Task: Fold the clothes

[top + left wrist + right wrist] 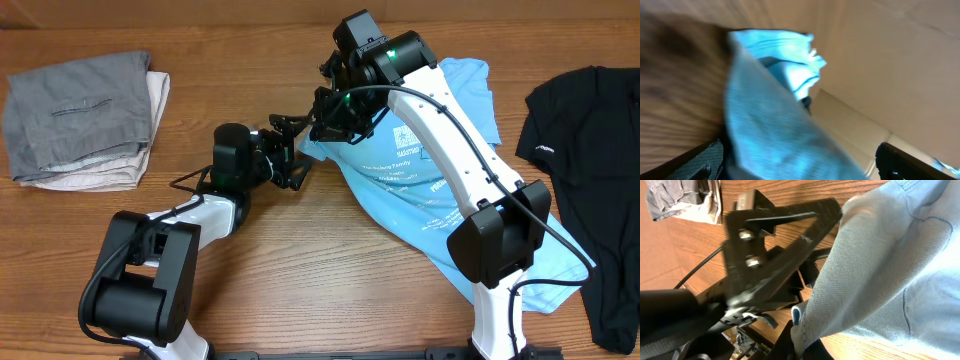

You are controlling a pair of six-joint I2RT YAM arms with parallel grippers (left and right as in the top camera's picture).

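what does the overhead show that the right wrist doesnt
Only overhead: the black garment and the white print on the shirt. Only right wrist: the right hand pinching the shirt's edge, seen close up. Both: the blue shirt, the grey pile, the open left hand and the wood table.

Bright, even light from above fills the overhead view, which is sharp from edge to edge of the tabletop (330, 250), with only soft, short shadows beside the arms and a faint sheen on their white shells. The left wrist view is smeared by motion blur, the light blue T-shirt (770, 135) a fuzzy mass and the wood grain at the left edge drawn into streaks. In the right wrist view the cloth's weave is crisp and well lit, while the dark left gripper (825, 240) is blurred and shaded.
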